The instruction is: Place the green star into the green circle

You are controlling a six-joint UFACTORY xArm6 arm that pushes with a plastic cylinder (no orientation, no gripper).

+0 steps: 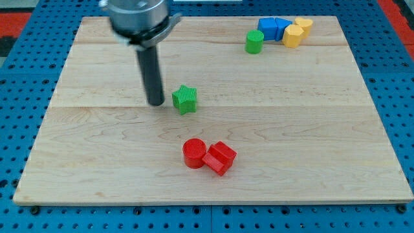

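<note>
- Wooden board (310, 142): pale planks, flat, smooth-looking; takes up most of the view over a blue pegboard base (401, 77).
- Rod with my tip (156, 103): planted on the board left of centre, upper half. No gripper fitted, no jaws to open or close, holding nothing; pushing only.
- Blue blocks (273, 28): clustered near the view's top right, touching the yellow blocks (295, 32) just to their right. Exact shapes hard to tell.
- Red circle (193, 153) and red block (220, 157): touching each other, low centre, well clear of the likely push line.
- Green star (185, 99): just beside my tip on the view's right, narrow gap or bare contact, cannot tell which. Sits near board centre, slightly left.
- Green circle (255, 42): target, up and to the view's right of the star, well apart from it, just left of the blue cluster.
- Handling, judged: small, light, rigid star; should slide easily on the wood. Pointed outline likely to spin it under an off-centre push. No grasp possible; contact best on the lower-left side, opposite the circle, aimed through the star's centre.
</note>
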